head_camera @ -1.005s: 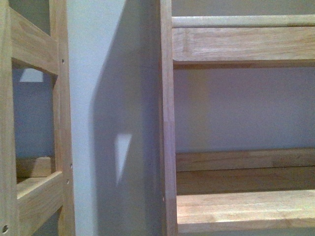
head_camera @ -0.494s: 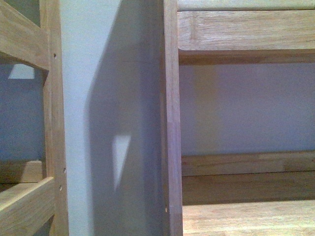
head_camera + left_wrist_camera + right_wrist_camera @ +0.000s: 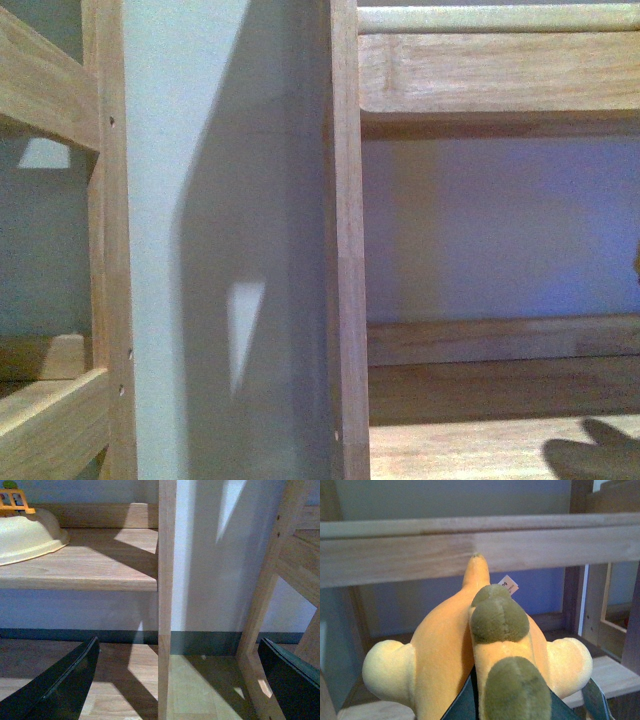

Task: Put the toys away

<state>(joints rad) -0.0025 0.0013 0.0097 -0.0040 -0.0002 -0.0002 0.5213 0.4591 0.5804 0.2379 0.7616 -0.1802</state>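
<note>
The plush toy (image 3: 445,650) is yellow-orange with olive-green patches and pale rounded limbs, and it fills the right wrist view. My right gripper (image 3: 520,707) is shut on it and holds it up in front of a wooden shelf rail (image 3: 480,547), its pointed tip close to the rail. My left gripper (image 3: 175,690) is open and empty, its dark fingers (image 3: 55,685) wide apart either side of a wooden upright post (image 3: 166,605), above the floor. Neither gripper shows in the front view.
Wooden shelf units stand against a pale wall. In the front view a post (image 3: 345,240) divides them, with a lower shelf board (image 3: 470,450) at right. A cream bowl-shaped object (image 3: 27,535) lies on a shelf (image 3: 100,565). A second frame (image 3: 272,580) stands nearby.
The front view has shifted slightly against the shelves. A dark pointed shadow has appeared on the lower right shelf board.
</note>
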